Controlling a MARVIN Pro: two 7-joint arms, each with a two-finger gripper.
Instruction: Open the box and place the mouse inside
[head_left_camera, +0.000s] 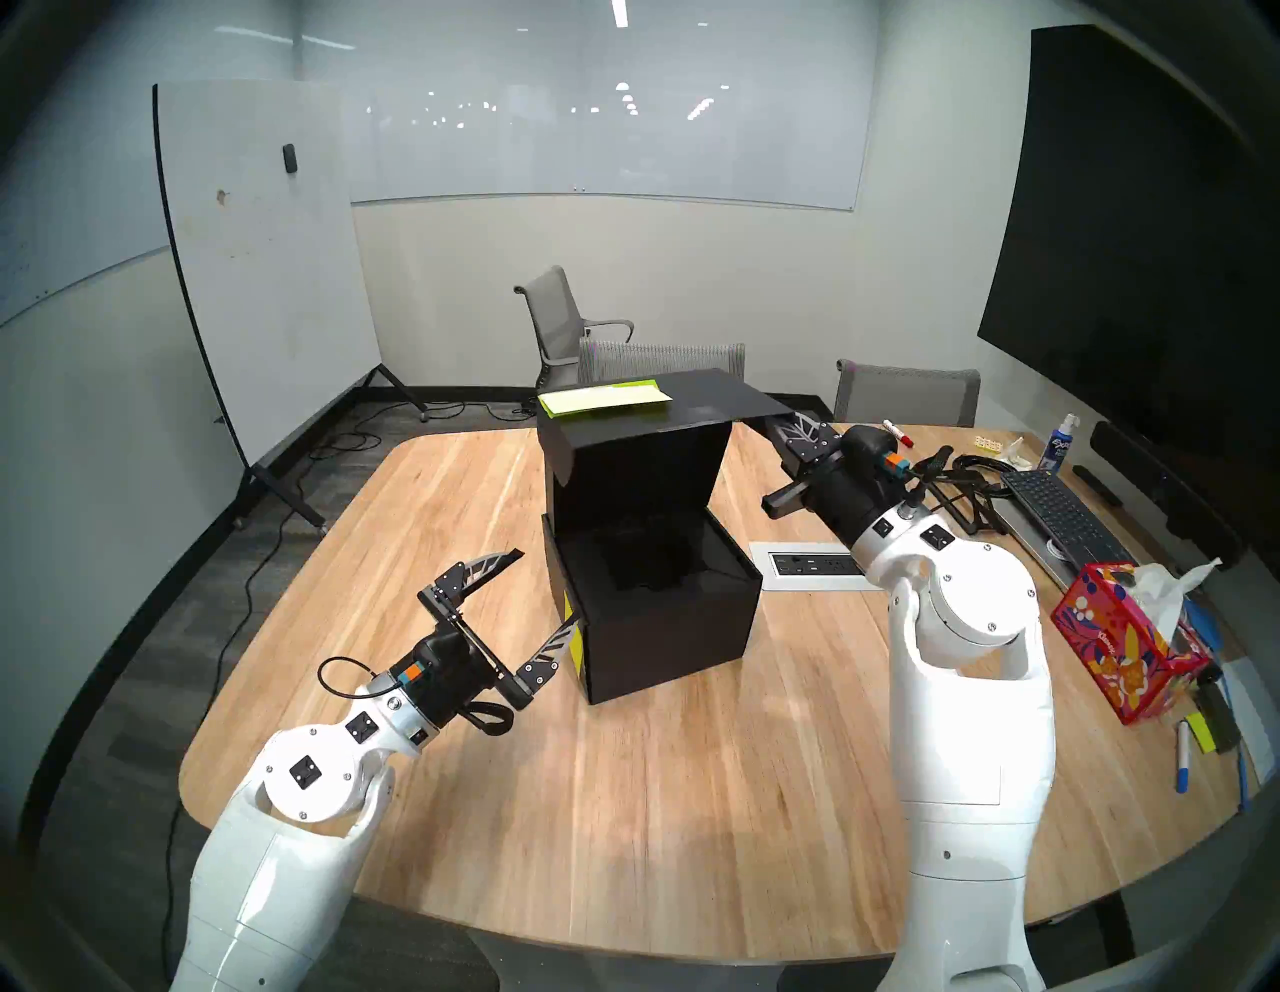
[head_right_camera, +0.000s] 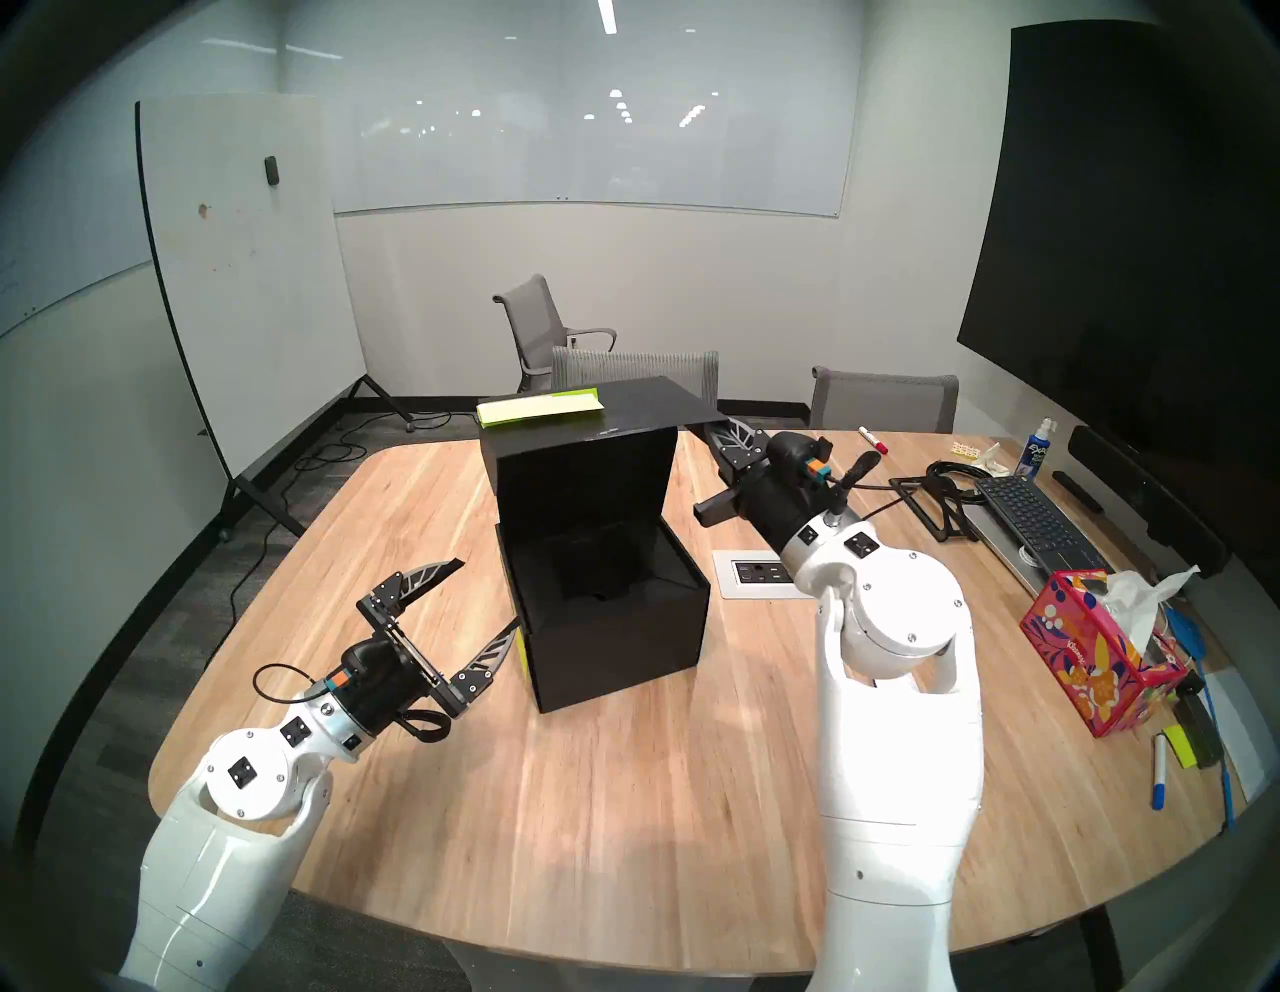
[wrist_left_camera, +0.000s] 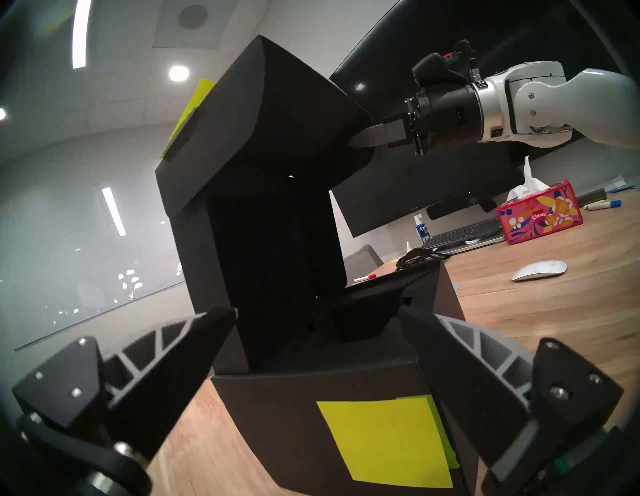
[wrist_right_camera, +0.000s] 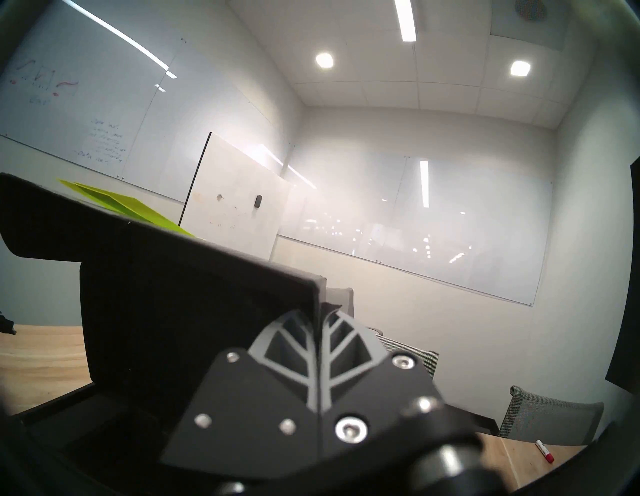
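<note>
Two arms share the work at this moment. The right gripper (head_left_camera: 783, 424) has its fingers clenched on the far right edge of the lid (head_left_camera: 644, 443) and holds it raised, so the box (head_left_camera: 665, 609) stands open and the dark well of its insert is visible from above. Opening seems nearly done; the placing is not yet begun. The left gripper (head_left_camera: 537, 599) has its fingers spread wide and empty, just beside the left wall of the box with the yellow sticky note (wrist_left_camera: 384, 443). The mouse (wrist_left_camera: 539, 270) lies on the counter (head_left_camera: 623, 796) on the right of the box, well apart from both grippers; only the left wrist view shows it. Next, I think, one free gripper must reach the mouse while the lid is kept up.
</note>
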